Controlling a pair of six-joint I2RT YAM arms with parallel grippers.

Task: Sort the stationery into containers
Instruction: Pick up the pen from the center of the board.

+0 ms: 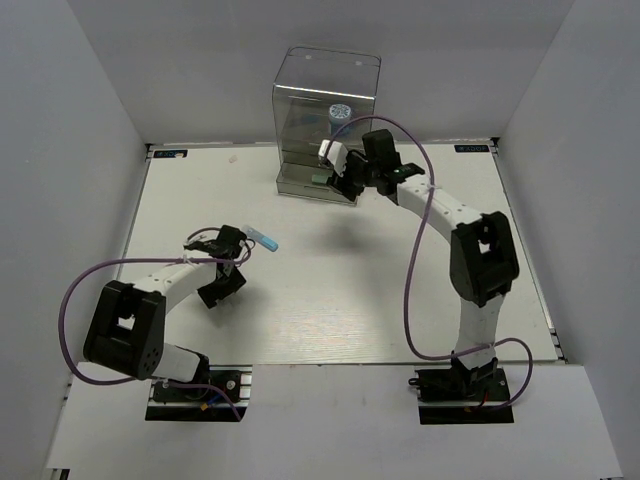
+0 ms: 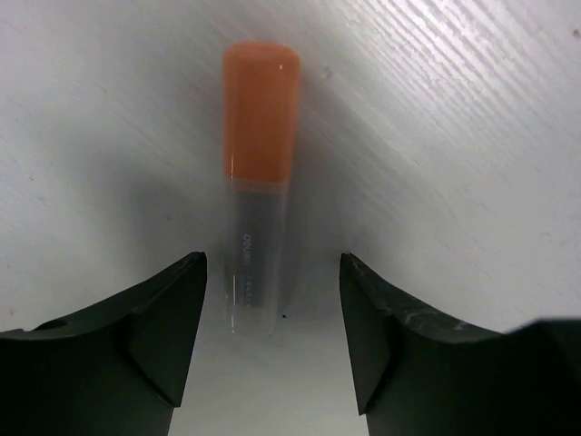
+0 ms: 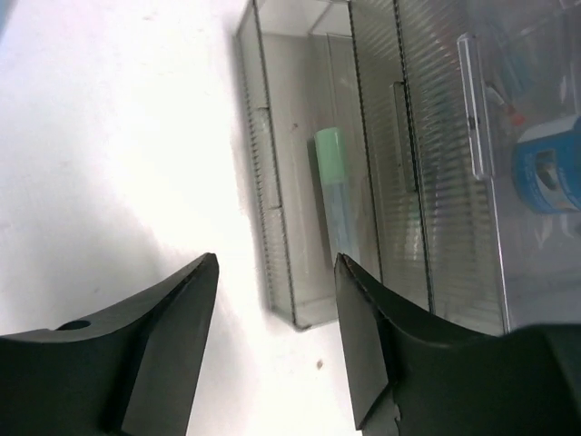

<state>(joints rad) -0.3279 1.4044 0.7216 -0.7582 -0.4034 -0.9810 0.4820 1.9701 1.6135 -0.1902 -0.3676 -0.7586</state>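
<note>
Left gripper (image 2: 272, 272): spread, one finger on each side of the white marker (image 2: 259, 191), with a gap showing on both sides; nothing is pinched yet.
Marker's place: it lies flat on the table (image 2: 454, 136), centre of the left wrist view, cap toward the top of the frame. The cap looks orange here and is hidden from above.
Step in hand: judged to be picking up this marker. The jaws should meet the barrel squarely, below the cap and centred, so it neither rolls nor pivots.
Writing: small print runs along the barrel, too blurred to read.
Box unit (image 3: 436, 182): right half of the right wrist view. One drawer (image 3: 263, 163) is pulled out, and the green marker (image 3: 331, 195) lies inside it.
Blue-white pot (image 3: 549, 168): right edge, behind the clear wall; its label is unreadable.
Right gripper (image 3: 275, 272): spread and empty, facing the open drawer.
</note>
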